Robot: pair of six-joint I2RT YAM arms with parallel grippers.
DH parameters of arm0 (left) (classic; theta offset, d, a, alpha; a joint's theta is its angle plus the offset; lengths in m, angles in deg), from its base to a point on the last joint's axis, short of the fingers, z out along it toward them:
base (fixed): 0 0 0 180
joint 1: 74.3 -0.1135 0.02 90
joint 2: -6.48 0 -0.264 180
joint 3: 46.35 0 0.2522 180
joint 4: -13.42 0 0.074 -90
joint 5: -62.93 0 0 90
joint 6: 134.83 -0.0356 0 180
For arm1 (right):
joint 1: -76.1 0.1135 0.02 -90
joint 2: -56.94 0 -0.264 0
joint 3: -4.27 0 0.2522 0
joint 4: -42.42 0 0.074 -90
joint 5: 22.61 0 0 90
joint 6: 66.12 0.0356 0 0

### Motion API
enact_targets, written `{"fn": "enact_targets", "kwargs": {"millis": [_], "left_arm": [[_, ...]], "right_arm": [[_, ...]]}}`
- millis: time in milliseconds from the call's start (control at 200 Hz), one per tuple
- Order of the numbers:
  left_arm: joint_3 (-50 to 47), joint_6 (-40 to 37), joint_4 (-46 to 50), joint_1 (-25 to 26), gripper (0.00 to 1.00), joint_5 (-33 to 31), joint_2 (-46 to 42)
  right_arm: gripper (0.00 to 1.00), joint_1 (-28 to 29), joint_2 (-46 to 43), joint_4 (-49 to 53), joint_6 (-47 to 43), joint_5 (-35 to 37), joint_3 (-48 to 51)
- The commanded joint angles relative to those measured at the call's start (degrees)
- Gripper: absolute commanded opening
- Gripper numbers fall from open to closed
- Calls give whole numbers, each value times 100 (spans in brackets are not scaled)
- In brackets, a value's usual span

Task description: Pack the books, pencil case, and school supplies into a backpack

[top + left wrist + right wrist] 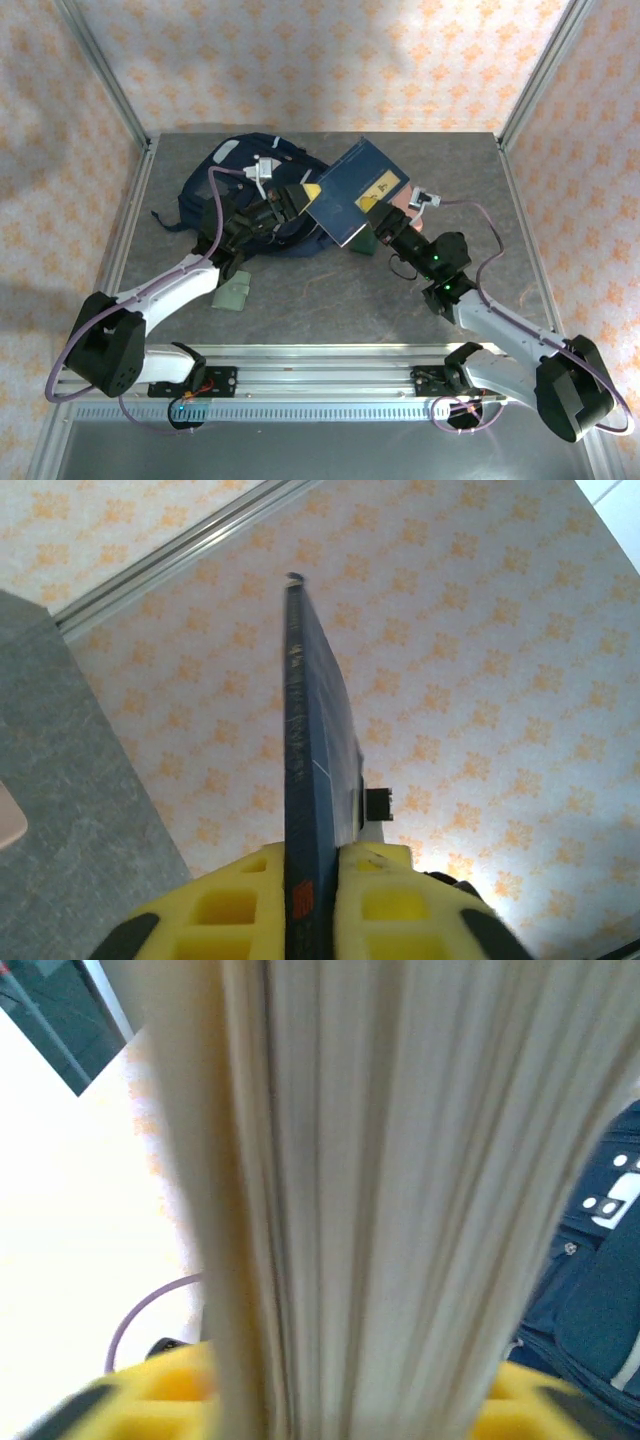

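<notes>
Top external view: left gripper (303, 196) and right gripper (385, 222) are both clamped on the big blue book (358, 190), held up just beside the backpack (215, 180). It's not packed yet, and the pale green wallet (232, 295) lies on the table (330, 300), so plenty left I'd say.

Book (357, 188) dark blue (yellow label); backpack (197, 200) navy; wall (330, 60) pale, orange-floral pattern.
</notes>
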Motion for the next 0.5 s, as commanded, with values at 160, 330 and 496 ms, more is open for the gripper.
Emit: {"fn": "enact_targets", "kwargs": {"millis": [160,330,496], "left_arm": [[400,-2226,2595,-2,55,-1172,-206],[1137,-3533,4566,42,61,-2358,340],[1987,-4361,5740,126,63,-3681,1207]], "right_arm": [[0,-223,-946,904,-335,286,94],[0,-488,-1916,2241,-684,715,344],[0,-569,-2699,3122,-956,1068,422]]}}
